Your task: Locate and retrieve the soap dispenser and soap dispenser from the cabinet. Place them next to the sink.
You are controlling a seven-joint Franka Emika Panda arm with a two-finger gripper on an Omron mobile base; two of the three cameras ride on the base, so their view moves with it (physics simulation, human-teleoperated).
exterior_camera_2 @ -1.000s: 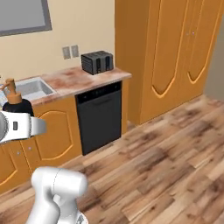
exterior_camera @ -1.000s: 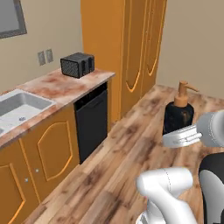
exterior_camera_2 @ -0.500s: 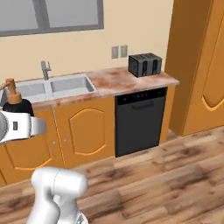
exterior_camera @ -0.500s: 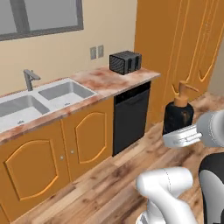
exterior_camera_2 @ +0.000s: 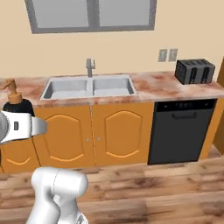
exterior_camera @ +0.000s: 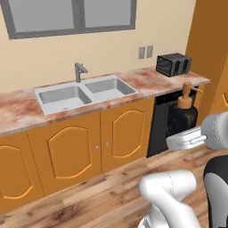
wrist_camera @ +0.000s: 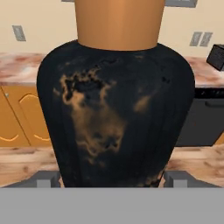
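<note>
While the jaws gripped the black soap dispenser (wrist_camera: 116, 109) upright in the air, well short of the worktop (exterior_camera: 147, 80), both steel basins of the sink (exterior_camera_2: 89, 87) lay empty. Bulbous body, mottled with copper blotches; copper-orange pump (exterior_camera: 187, 94). Gripper (exterior_camera: 185, 139) fingertips were largely hidden.

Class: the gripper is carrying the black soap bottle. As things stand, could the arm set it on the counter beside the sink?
Probably not yet. The gripper holds the bottle out over the floor, well short of the counter. Nothing blocks the bare stretch between sink and toaster.
</note>
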